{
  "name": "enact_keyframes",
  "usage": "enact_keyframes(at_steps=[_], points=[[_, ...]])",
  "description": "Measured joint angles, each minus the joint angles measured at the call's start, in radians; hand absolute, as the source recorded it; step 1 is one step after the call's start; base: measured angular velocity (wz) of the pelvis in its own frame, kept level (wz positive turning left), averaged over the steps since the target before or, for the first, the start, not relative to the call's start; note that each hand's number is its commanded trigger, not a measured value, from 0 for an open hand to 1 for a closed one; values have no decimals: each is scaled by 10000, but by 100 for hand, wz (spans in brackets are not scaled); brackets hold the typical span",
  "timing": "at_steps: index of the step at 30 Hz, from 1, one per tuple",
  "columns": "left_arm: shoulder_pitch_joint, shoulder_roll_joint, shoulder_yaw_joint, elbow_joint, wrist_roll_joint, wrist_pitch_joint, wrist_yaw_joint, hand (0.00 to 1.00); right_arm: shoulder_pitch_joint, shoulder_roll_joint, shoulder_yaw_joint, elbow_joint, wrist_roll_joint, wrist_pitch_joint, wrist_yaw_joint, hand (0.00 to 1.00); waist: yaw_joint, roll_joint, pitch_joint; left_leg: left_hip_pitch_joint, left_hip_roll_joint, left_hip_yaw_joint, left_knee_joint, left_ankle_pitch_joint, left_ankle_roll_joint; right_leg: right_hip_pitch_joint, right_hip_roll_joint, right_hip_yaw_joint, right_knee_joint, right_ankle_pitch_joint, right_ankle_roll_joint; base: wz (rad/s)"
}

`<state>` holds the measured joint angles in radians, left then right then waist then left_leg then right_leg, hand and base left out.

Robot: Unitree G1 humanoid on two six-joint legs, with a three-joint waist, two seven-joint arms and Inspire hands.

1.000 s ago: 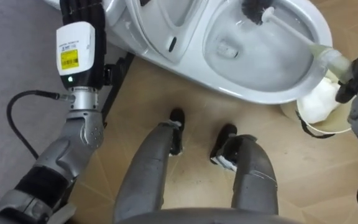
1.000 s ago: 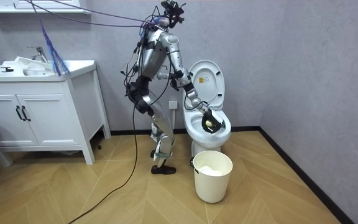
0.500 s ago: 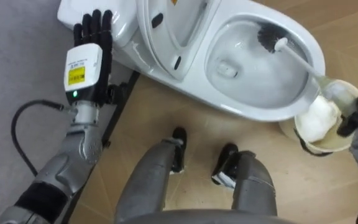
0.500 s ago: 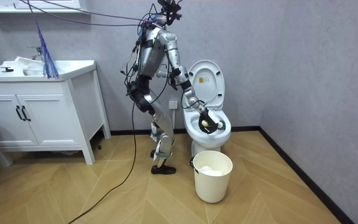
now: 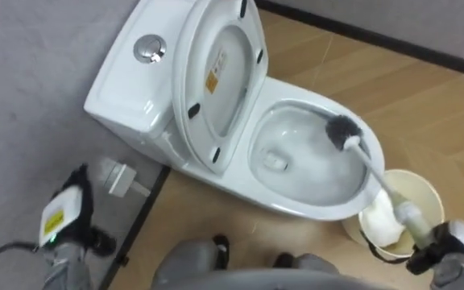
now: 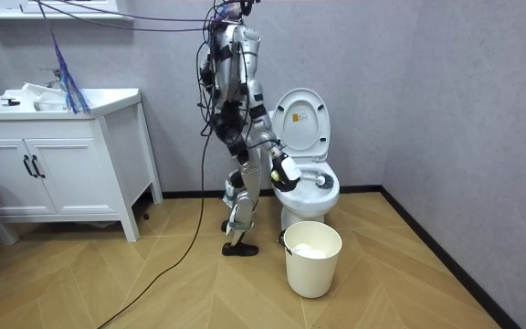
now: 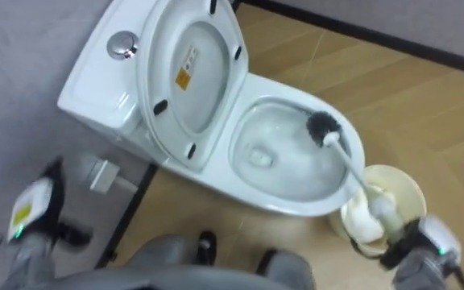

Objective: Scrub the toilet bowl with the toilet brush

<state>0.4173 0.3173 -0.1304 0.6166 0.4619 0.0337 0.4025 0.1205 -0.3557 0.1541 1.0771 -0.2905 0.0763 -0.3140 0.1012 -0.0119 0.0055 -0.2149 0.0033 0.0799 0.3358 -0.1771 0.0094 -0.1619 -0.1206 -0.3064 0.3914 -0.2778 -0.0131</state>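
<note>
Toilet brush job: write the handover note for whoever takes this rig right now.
Right hand: shut on the toilet brush handle, low at the view's right, above the bucket.
Left hand: idle, fingers look straight, low beside the tank.
Things: lid is up; the brush head sits inside the toilet bowl, on its right side.
Done: brush is in the bowl.
Left: scrub the bowl; how much is already scrubbed cannot be told.

The brush (image 5: 370, 169) rested in the toilet (image 5: 292, 211), bristles at two o'clock, handle slanting to five o'clock, held by the right hand (image 5: 451, 246).
</note>
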Motion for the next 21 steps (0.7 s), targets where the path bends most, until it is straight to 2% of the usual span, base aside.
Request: enact_keyframes(at_steps=[1,3,4,5,6,7,9,10,13,16,18,21], points=[[67,-214,192,332,-184,15,-54,0,262,171,-125,-198,-198,-21,2,100,-9,-83,26,360,-4,-14,-178,-2,-1,304,17,-4,-160,-34,49,18],[126,-441,378,723,-412,32,-171,0,521,361,-205,-345,-523,-125,4,100,-25,-156,46,824,5,-8,-359,-61,-14,801,74,8,-413,-37,91,0],[117,-560,465,943,-589,25,-220,0,621,470,-230,-461,-659,-155,2,100,-66,-89,66,1038,32,-12,-356,-213,-33,1079,168,34,-581,-25,112,-7],[125,-642,564,1066,-602,25,-221,0,685,542,-248,-549,-716,-160,-1,100,-97,-252,77,1104,34,-12,-362,-236,-37,1178,195,44,-667,-14,128,-8],[115,-816,778,1276,-659,24,-211,0,899,685,-323,-796,-752,-214,-38,100,-154,-228,68,1274,51,-12,-403,-302,-52,1382,242,57,-800,7,147,-11],[80,-967,967,1364,-687,38,-197,0,1089,850,-467,-972,-755,-291,-68,100,-159,-212,-21,1479,61,1,-503,-326,-62,1571,319,116,-964,56,165,-14],[131,-1153,1190,1408,-802,34,-188,0,1420,1033,-624,-1140,-687,-341,-136,100,-196,-132,10,1890,65,111,-734,-344,-73,1956,420,232,-1301,153,192,-23],[155,-1260,1309,1421,-1041,34,-180,0,1543,1132,-793,-1243,-631,-346,-209,100,-221,-81,-10,2141,70,215,-905,-353,-77,2163,466,321,-1472,195,212,-24],[125,-1464,1676,1455,-1591,38,-153,0,1771,1331,-1179,-1414,-575,-346,-676,100,-442,-94,-84,2467,51,376,-1188,-357,-79,2319,458,460,-1549,214,226,-19],[2,-1482,1807,1578,-1983,6,-130,0,1744,1445,-1701,-1444,-541,-545,-1109,100,-640,16,-80,2647,53,551,-1323,-356,-79,2329,491,785,-1544,224,238,-31],[-66,-1522,2071,1763,-2200,-124,-122,0,1822,1568,-2085,-1470,-433,-746,-1328,100,-767,25,-75,2757,52,579,-1384,-356,-79,2350,511,928,-1555,229,242,-23],[-162,-1535,2139,2127,-2350,-135,-127,0,1906,1694,-2505,-1457,31,-905,-1714,100,-943,25,-76,3014,44,607,-1499,-356,-79,2521,536,1133,-1648,236,253,-20]])
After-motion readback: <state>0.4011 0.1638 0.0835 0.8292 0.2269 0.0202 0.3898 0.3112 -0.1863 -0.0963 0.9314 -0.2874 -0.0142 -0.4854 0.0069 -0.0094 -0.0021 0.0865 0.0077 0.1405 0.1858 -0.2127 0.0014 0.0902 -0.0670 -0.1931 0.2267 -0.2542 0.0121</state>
